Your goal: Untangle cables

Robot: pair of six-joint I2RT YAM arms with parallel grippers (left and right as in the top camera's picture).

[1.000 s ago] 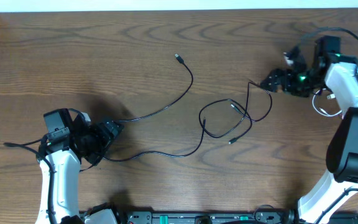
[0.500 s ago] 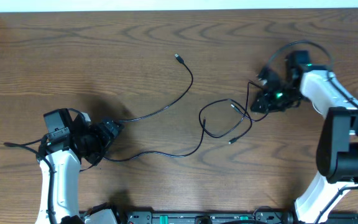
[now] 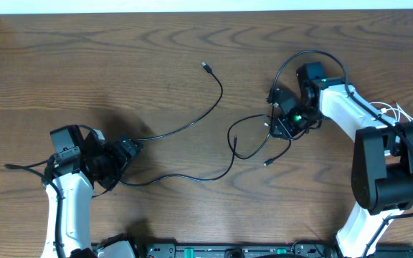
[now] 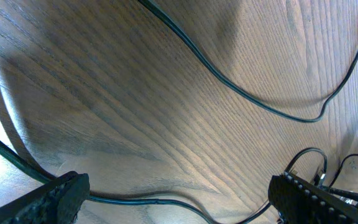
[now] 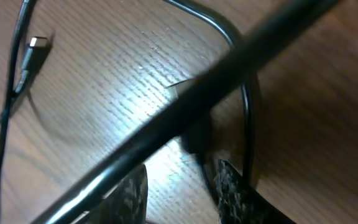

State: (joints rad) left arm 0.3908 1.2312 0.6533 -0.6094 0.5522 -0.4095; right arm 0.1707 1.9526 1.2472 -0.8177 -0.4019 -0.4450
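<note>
A long black cable (image 3: 192, 123) runs from a plug end (image 3: 205, 67) down to my left gripper (image 3: 127, 150), which stands wide open. In the left wrist view this cable (image 4: 148, 201) lies on the wood between the open fingers of the left gripper (image 4: 176, 194). A second black cable forms a tangled loop (image 3: 246, 154) at centre right. My right gripper (image 3: 282, 123) sits on that loop's right side and hides part of it. In the right wrist view its fingers (image 5: 129, 193) stand slightly apart with wood showing between them. A blurred black cord (image 5: 185, 118) crosses in front. A white cable (image 3: 396, 112) lies at far right.
The wooden table (image 3: 120, 43) ends in a white strip at the back. A black equipment rail (image 3: 228, 251) runs along the front edge. The right arm's thick wire (image 3: 314, 56) arches over its wrist.
The right gripper has travelled left from the back right corner onto the tangled loop and narrowed its jaws. The loop's right side has shifted left. The left arm is unchanged.
</note>
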